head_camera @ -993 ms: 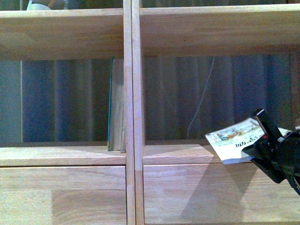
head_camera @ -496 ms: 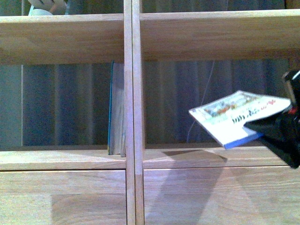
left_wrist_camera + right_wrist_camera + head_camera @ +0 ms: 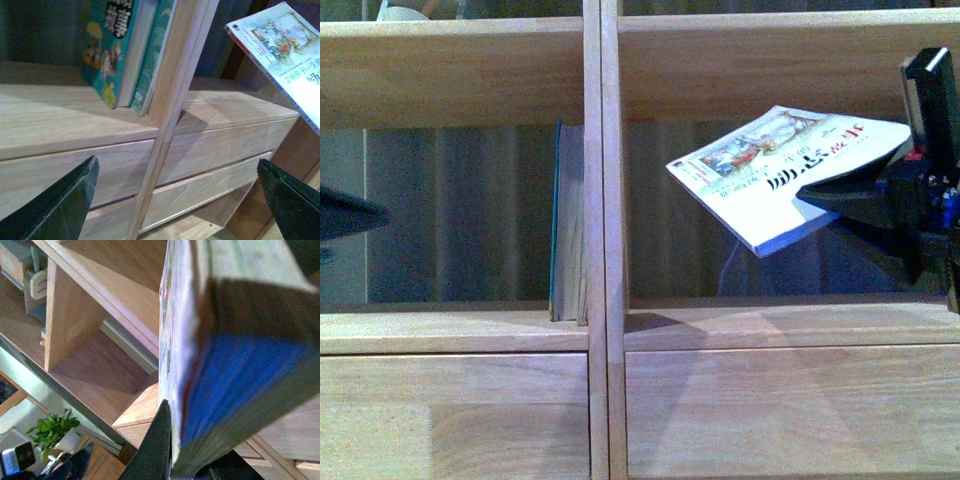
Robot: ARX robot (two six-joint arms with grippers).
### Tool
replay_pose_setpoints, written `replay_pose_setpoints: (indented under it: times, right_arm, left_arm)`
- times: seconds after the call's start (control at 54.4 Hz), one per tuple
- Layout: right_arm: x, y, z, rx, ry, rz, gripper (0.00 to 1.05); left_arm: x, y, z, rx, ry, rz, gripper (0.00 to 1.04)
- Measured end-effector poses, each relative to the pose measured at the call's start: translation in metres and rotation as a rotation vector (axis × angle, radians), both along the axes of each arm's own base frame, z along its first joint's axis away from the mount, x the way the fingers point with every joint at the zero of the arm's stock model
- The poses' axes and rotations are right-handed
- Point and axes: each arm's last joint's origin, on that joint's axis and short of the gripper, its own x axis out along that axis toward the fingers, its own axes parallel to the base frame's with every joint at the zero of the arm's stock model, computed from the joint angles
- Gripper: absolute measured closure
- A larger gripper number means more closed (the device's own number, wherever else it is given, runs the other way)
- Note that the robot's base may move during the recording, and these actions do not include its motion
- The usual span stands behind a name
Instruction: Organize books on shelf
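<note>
The right hand [image 3: 880, 165], at the right edge of the front frame, grips the paperback [image 3: 790, 170] by its right end. The book hangs tilted down toward the left in front of the right compartment of the shelf [image 3: 750, 325], clear of the board below. The taller books [image 3: 568, 225] stand upright at centre frame in the left compartment, touching the divider [image 3: 603, 200]. The left hand [image 3: 178, 167] is open and empty, its fingers spread wide before the drawer fronts [image 3: 770, 410].

shelf [image 3: 470, 70]: light wood, smooth, matt | paperback [image 3: 770, 165]: paper, glossy cover | standing books [image 3: 107, 45]: paper, glossy covers
</note>
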Motion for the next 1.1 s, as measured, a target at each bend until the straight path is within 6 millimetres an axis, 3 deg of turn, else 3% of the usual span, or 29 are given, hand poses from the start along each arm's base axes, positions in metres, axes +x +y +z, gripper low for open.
replay_pose_setpoints:
  times: [0.092,0.294,0.515,0.699,0.79,1.103]
  right_arm:
    - [0.003,0.004,0.000,0.017,-0.012,0.028,0.98]
    - [-0.013,0.019,-0.004,0.048,-0.040,0.163,0.98]
    - [-0.037,0.042,-0.021,0.094,-0.019,0.320,0.98]
    - [-0.053,0.056,-0.019,0.133,-0.046,0.387,0.98]
    - [-0.067,0.072,-0.014,0.103,-0.093,0.465,0.98]
    - [-0.070,0.083,-0.014,0.091,-0.108,0.485,0.98]
  left_arm:
    - [0.020,-0.025,0.004,-0.013,0.023,-0.163,0.07]
    - [0.027,-0.065,0.013,-0.082,0.003,-0.438,0.07]
    - [0.032,-0.070,0.029,-0.237,-0.003,-0.542,0.07]
    - [0.032,-0.070,0.037,-0.295,0.023,-0.573,0.07]
    - [0.033,-0.071,0.038,-0.320,0.045,-0.595,0.07]
    - [0.030,-0.072,0.042,-0.372,0.051,-0.634,0.07]
